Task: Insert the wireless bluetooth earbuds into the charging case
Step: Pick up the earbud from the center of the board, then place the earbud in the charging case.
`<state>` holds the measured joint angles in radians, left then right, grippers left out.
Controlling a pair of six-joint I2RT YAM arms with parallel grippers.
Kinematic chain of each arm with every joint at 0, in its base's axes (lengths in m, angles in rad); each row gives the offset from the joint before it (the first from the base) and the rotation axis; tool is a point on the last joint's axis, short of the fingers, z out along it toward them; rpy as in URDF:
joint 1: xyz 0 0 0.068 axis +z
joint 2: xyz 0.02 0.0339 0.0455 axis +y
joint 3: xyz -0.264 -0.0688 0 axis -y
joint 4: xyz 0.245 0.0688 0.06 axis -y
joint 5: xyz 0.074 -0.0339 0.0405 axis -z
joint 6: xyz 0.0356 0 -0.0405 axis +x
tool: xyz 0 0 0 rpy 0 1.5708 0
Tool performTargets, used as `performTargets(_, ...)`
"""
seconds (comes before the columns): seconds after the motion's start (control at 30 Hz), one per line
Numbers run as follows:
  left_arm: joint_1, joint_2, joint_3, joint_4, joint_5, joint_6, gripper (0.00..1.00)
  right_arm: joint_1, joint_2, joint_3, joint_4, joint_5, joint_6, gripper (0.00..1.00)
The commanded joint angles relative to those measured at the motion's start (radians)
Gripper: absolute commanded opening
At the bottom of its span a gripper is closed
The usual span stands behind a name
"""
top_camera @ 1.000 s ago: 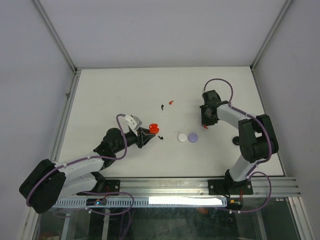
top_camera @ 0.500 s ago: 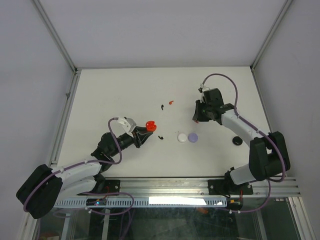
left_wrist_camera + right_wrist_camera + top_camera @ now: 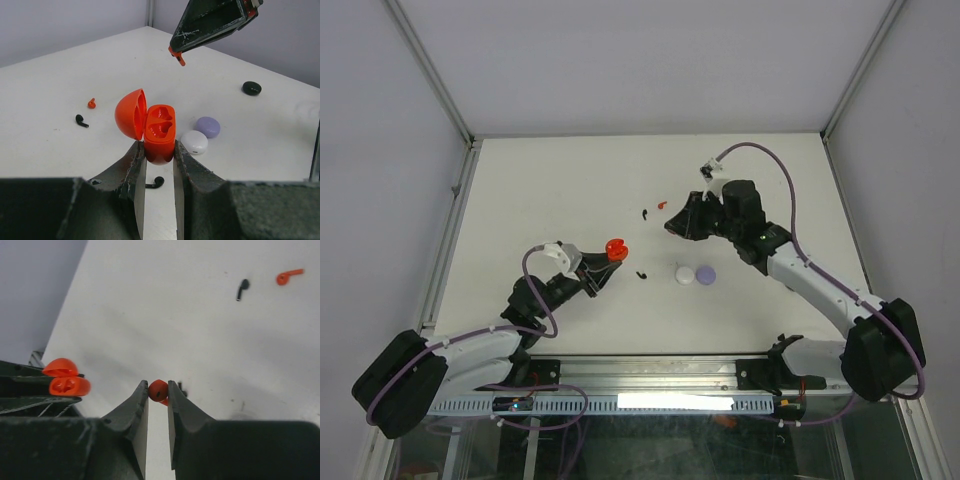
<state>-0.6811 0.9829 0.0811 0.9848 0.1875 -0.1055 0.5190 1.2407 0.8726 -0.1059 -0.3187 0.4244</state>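
Note:
My left gripper [image 3: 159,152] is shut on the base of an open red charging case [image 3: 160,131]. The case's lid is tipped back and both sockets are empty. It also shows in the top view [image 3: 614,247] and the right wrist view [image 3: 67,381]. My right gripper [image 3: 158,386] is shut on a red earbud [image 3: 158,390] and holds it in the air. In the top view it [image 3: 672,224] is up and to the right of the case. A second red earbud [image 3: 663,204] and two black earbuds [image 3: 645,213] [image 3: 641,274] lie on the table.
A white round case [image 3: 684,274] and a lilac round case [image 3: 706,274] lie side by side right of the red case. A black round case [image 3: 251,88] lies farther right. Grey walls enclose the white table [image 3: 540,190].
My right arm has swung left from the right side of the table toward the red case, carrying the red earbud. My left gripper has drawn back a little with the case.

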Motion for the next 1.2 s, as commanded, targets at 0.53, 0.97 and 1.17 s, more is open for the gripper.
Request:
performTargets(0.53, -0.006, -0.084, -0.079, 0.201, 0.084, 0.091, 0.0, 0.256, -0.026, -0.038, 0.514, -0.245, 0.176, 0.1)
performTargets(0.97, -0.006, -0.095, -0.086, 0.219, 0.117, 0.097, 0.0, 0.329, 0.041, -0.02, 0.548, -0.249, 0.147, 0.1)
performTargets(1.17, -0.005, -0.099, -0.087, 0.22, 0.137, 0.096, 0.0, 0.334, 0.057, -0.033, 0.6, -0.244, 0.164, 0.1)
